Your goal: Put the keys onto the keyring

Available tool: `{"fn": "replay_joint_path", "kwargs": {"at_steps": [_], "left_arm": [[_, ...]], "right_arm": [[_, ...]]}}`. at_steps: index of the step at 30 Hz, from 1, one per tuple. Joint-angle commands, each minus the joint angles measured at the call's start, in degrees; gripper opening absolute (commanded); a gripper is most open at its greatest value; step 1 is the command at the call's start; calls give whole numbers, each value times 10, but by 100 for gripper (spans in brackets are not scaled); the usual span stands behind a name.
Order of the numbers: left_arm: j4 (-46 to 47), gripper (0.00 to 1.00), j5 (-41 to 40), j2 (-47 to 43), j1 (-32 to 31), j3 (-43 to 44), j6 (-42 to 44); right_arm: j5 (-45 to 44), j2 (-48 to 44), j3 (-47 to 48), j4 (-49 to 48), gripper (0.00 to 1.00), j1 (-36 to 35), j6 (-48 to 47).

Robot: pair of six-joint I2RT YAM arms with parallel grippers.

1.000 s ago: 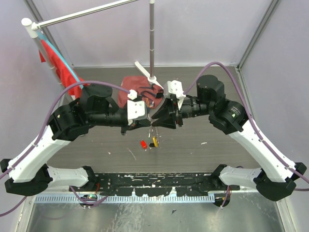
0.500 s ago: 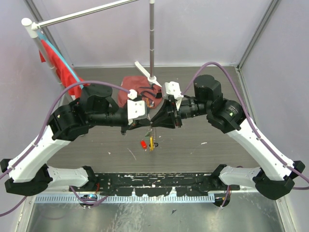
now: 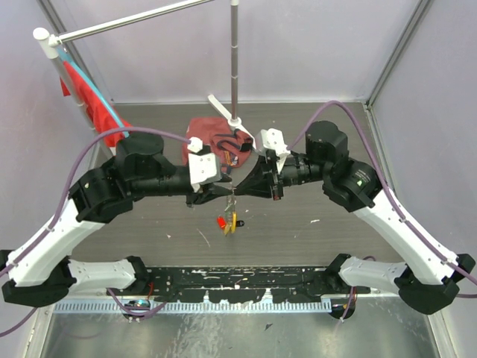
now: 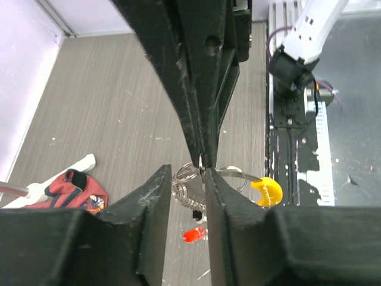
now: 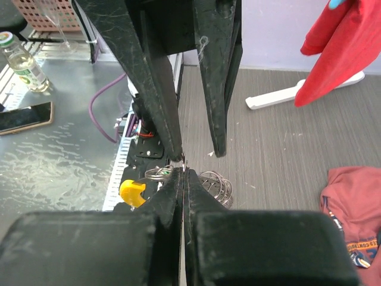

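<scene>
Keyring (image 5: pixel 214 185), likely a light, springy, slippery wire coil, hangs above the desk (image 3: pixel 313 209) centre, pinched in the closed right claw (image 5: pixel 183 176). The left claw (image 4: pixel 187 174) stands parted, facing it. A yellow-capped key (image 4: pixel 266 190) dangles beside it and a red-capped key (image 4: pixel 193 235) shows below. It is probably best gripped across the wire, clear of the keys.

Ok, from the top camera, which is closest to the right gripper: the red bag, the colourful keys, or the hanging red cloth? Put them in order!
1. The colourful keys, right by the tips of the right gripper, on the near side.
2. The red bag, lying behind it, slightly left.
3. The hanging red cloth, far off at the back left.
</scene>
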State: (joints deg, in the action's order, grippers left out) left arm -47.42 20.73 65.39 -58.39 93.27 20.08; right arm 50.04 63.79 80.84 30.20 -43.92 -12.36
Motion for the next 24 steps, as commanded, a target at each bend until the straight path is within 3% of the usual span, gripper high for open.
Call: {"fn": "replay_joint_path", "kwargs": {"at_steps": [1,6,13,24], "left_arm": [[147,39,-10,-72,-1,-66,-27],[285,40,-11,-135,-1,-153,-59],[451,33,14,-166,-2,-233,-122],[529,32,91,-130,-2,-235,-165]], "right_arm": [[1,-43,-2,-105,1,-3,37],[-8,-78,-31,-199,0,-2,81],[-8,-101,-69,-323,1,-3,141],[-6,-98,-78,-374,1,-2,165]]}}
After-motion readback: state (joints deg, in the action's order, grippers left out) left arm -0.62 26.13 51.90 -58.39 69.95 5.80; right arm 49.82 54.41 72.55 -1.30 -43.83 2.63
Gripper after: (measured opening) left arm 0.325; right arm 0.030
